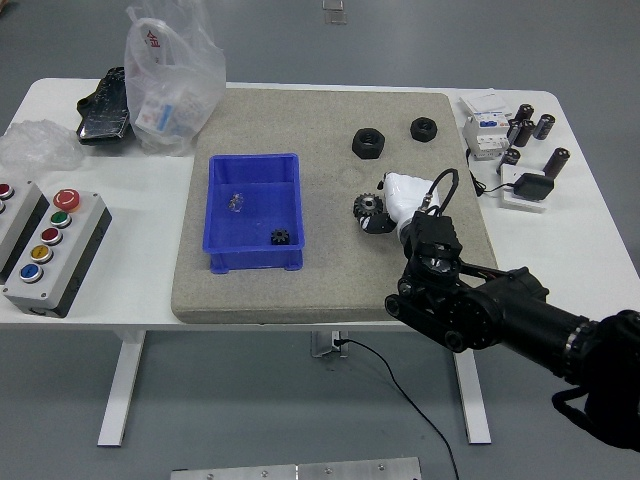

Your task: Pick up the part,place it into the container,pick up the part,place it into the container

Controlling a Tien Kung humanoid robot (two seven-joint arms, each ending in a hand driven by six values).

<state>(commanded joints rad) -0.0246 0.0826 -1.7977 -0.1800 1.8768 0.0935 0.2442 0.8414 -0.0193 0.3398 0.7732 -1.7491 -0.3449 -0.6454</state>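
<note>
Right robot hand (385, 212), white-gloved, closes its fingers on the small dark metal gear (367, 208), right of the blue plastic bin (254, 167) on the grey felt mat (300, 115).

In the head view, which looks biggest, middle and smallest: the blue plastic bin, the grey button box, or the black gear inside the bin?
Largest to smallest, as they look:
1. Blue plastic bin
2. Grey button box, a bit smaller, though it sits nearer the camera, so the gap is unsure
3. Small black gear in the bin, clearly the smallest
</note>
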